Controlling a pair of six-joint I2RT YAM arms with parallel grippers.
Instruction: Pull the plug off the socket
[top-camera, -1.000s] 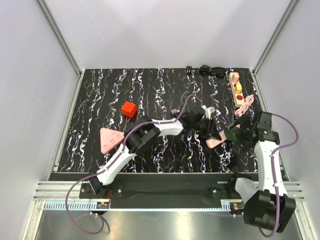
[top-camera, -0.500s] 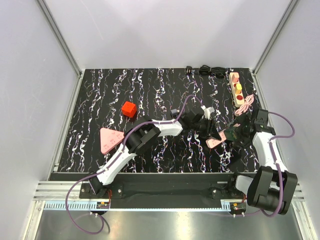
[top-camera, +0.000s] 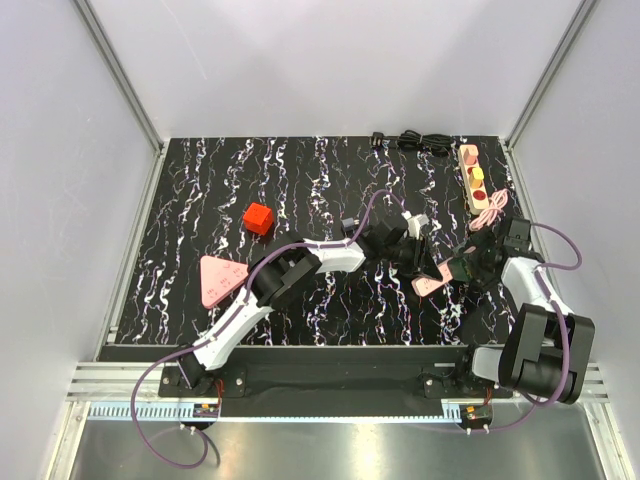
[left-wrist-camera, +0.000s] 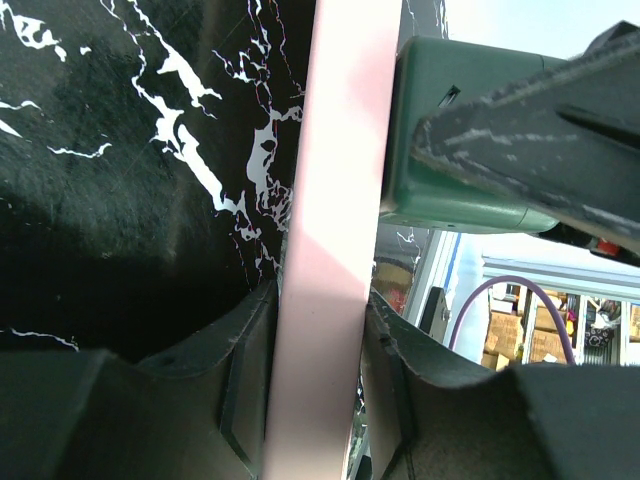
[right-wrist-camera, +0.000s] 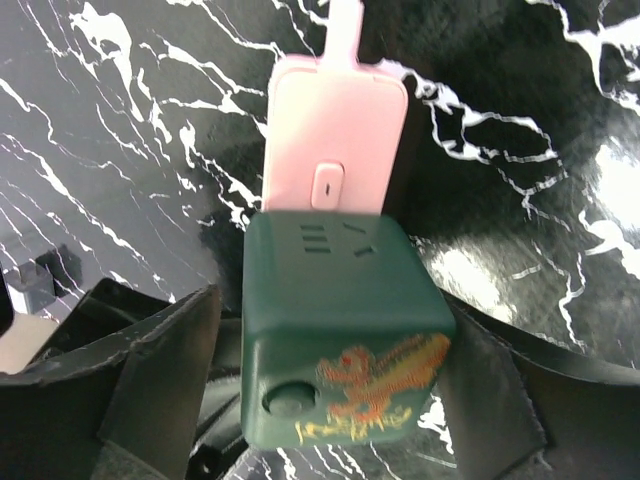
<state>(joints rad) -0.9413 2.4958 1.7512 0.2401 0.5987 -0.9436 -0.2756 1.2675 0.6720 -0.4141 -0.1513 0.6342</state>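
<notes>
A beige strip with red and yellow round spots lies at the back right, apart from both grippers. My left gripper (top-camera: 420, 262) (left-wrist-camera: 318, 330) is shut on the socket, a flat pink bar (left-wrist-camera: 340, 150) (top-camera: 430, 285) (right-wrist-camera: 335, 140) held face up, low at the mat. A dark green cube plug (right-wrist-camera: 345, 330) (left-wrist-camera: 460, 140) (top-camera: 463, 267), with slots on top and an orange print, sits on the bar's end. My right gripper (right-wrist-camera: 340, 345) (top-camera: 465, 270) is open and straddles the cube. Its left finger (right-wrist-camera: 165, 360) stands a little off the cube's side.
A red cube (top-camera: 258, 218) and a pink triangle (top-camera: 220, 280) lie on the left of the black marbled mat. A black cable (top-camera: 415, 142) lies at the back edge. A pink cord (top-camera: 490, 212) is coiled by the beige strip. A small white block (top-camera: 418, 222) lies behind the left gripper.
The right arm has swung its wrist in toward the green cube, and its jaws have narrowed slightly around it. The left gripper and the pink bar have stayed put.
</notes>
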